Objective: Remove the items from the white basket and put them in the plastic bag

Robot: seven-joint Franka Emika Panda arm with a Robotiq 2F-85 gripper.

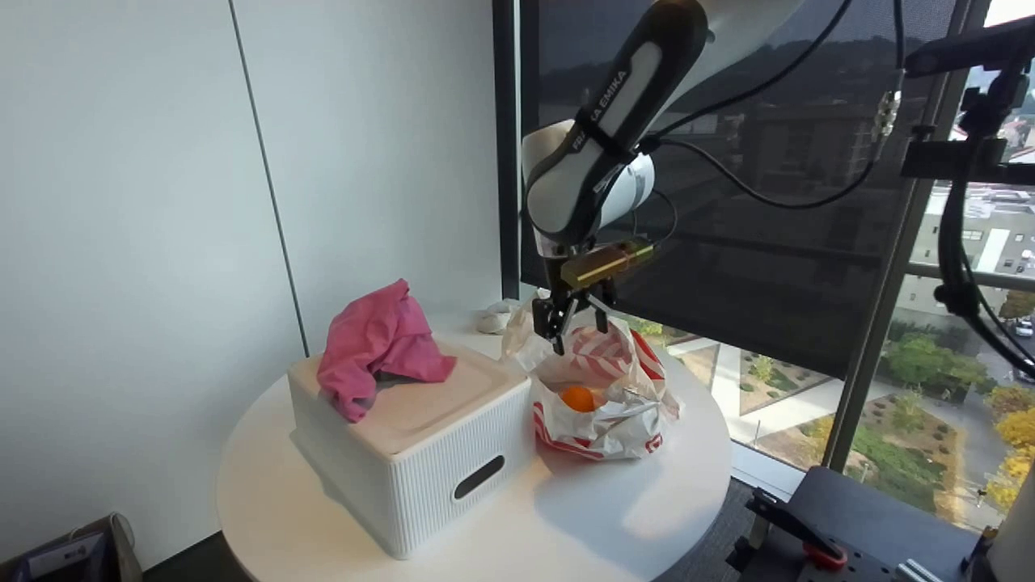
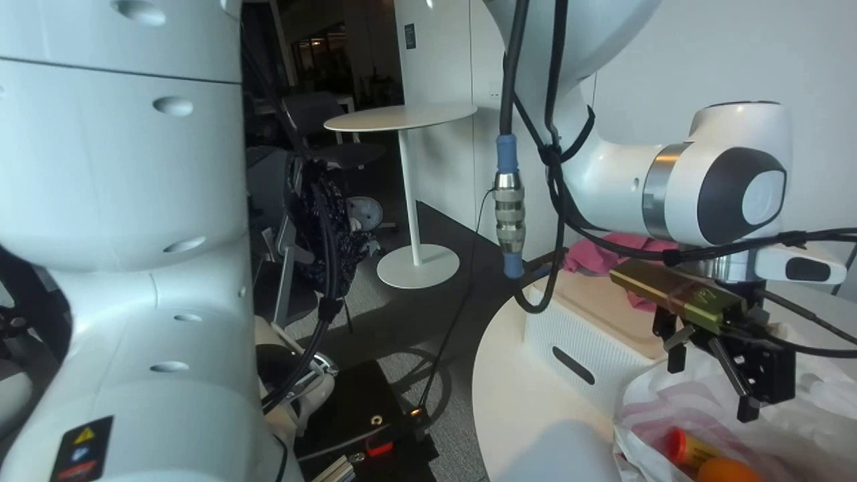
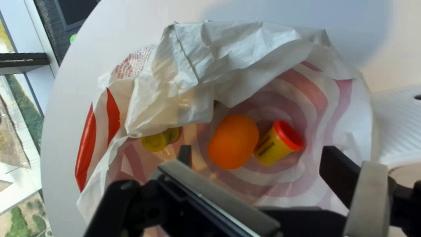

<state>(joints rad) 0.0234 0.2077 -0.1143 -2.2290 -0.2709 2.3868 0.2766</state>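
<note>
The white plastic bag with red stripes (image 1: 598,436) stands with its mouth open on the round table; it also shows in the wrist view (image 3: 230,59). An orange round item (image 3: 233,141), a yellow can with a red lid (image 3: 273,148) and a partly hidden yellow item (image 3: 154,142) lie inside it. The white ribbed basket (image 1: 437,465) stands beside the bag, flat side up; a handle opening shows in its side. A pink cloth (image 1: 380,339) lies crumpled on it. My gripper (image 3: 260,159) is open and empty above the bag's mouth, as an exterior view also shows (image 1: 580,335).
The round white table (image 1: 267,469) has its edge near the window side. A pale wall (image 1: 145,242) stands behind the basket. A small white object (image 1: 492,321) lies behind the bag. Cables (image 2: 535,167) hang along the arm.
</note>
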